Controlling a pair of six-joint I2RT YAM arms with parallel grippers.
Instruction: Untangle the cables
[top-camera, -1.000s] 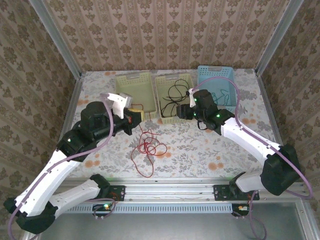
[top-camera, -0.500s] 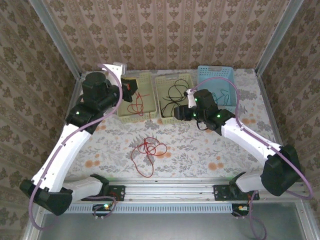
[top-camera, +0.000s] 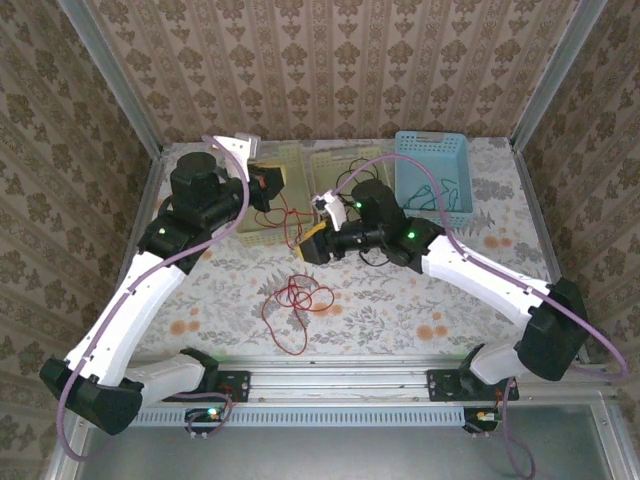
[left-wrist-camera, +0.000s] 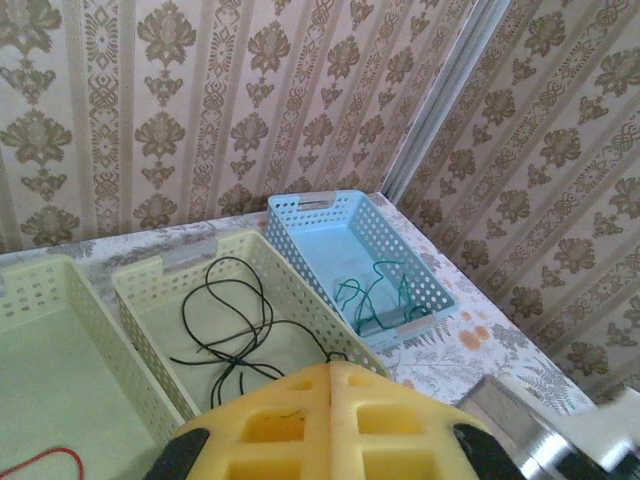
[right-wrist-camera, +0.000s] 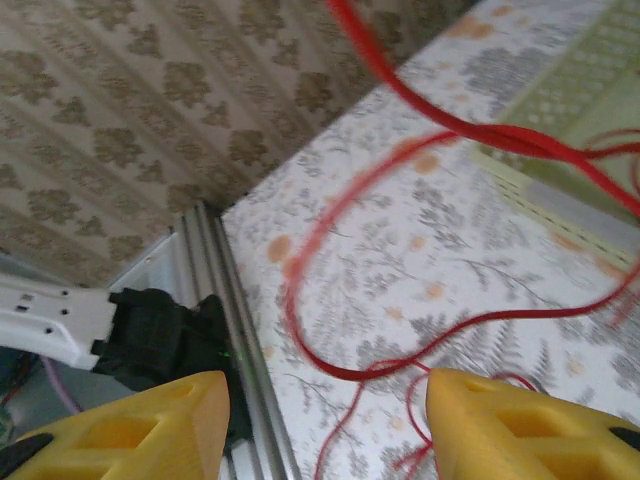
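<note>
The red cable (top-camera: 296, 298) lies loose on the table in front of the left basket. I think one strand should be pinched gently, not the whole bunch. The right gripper (top-camera: 308, 247), just before that basket, is half open and empty. The left gripper (top-camera: 265, 186), left of it, is shut tight. I cannot tell what it pinches.

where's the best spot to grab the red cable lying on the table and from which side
Probably the wide near loop of the red cable, from straight above: there a single strand lies flat, apart from the knotted middle.
</note>
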